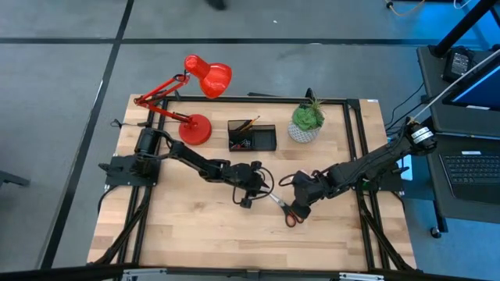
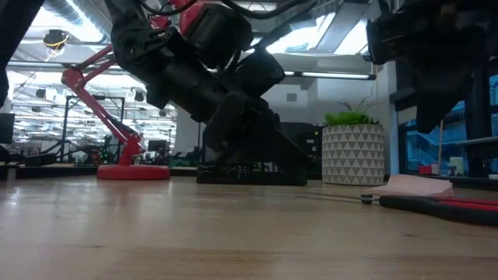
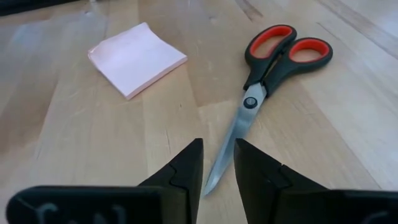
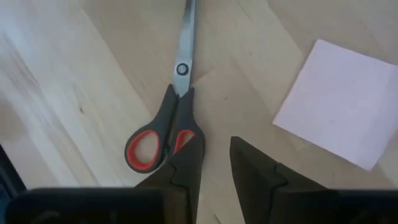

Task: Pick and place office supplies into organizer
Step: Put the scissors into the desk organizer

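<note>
Left end effector [image 3: 217,168] sits low over the desk [image 1: 195,226], fingers parted by a narrow gap with nothing between them; the blade tip of the red-handled scissors [image 3: 261,93] lies on the wood just beyond that gap, not gripped. Right end effector [image 4: 214,165] is likewise slightly open and empty, hovering right over the scissors' handle end, one finger overlapping a red handle loop in the right wrist view; whether it touches cannot be told. Scissors lie flat and closed on the desk between the two end effectors, blades toward the left one, handles toward the right one. Pink sticky-note pad [image 3: 137,57] lies flat on the wood just beside the scissors, apart from them. Farther back, the organizer [image 1: 251,136] stands near the rear edge of the desk, holding an orange pencil [image 1: 250,122] upright-tilted in its left section, along with other small items too small to identify. Red desk lamp [image 1: 195,86] stands left of it, potted green plant [image 1: 307,121] right of it.
</note>
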Action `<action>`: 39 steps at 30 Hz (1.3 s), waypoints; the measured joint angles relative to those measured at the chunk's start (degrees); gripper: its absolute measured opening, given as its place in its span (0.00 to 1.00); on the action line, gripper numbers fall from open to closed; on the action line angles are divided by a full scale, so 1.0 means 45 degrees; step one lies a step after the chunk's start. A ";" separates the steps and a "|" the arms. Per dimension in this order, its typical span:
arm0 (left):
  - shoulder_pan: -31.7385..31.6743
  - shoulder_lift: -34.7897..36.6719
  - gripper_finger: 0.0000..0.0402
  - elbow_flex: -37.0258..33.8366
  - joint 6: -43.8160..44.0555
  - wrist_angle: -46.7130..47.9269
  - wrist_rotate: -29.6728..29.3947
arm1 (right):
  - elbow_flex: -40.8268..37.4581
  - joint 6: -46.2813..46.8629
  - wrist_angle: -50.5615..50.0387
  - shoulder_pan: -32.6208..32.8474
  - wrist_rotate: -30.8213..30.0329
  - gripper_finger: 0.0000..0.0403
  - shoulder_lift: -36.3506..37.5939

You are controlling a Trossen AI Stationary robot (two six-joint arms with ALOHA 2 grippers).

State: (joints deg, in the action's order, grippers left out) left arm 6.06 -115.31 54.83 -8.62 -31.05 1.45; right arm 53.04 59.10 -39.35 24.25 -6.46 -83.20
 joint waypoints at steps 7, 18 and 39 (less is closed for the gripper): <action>-0.0032 0.0000 0.15 -0.0005 0.0085 -0.0108 -0.0110 | 0.0000 0.0483 0.0015 0.0000 -0.0010 0.22 0.0000; -0.0051 -0.1601 0.07 0.0612 0.0091 -0.1008 -0.0040 | -0.0005 0.0473 0.0105 -0.0005 -0.0019 0.22 -0.0005; -0.0066 -0.1792 0.00 0.0869 0.0757 -0.0403 0.0026 | -0.0005 0.2179 0.0871 0.0229 0.0813 0.22 -0.0005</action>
State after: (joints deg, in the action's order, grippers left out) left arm 5.76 -123.37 58.74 -5.21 -32.86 1.57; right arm 53.01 68.91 -35.43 25.28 -2.80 -83.22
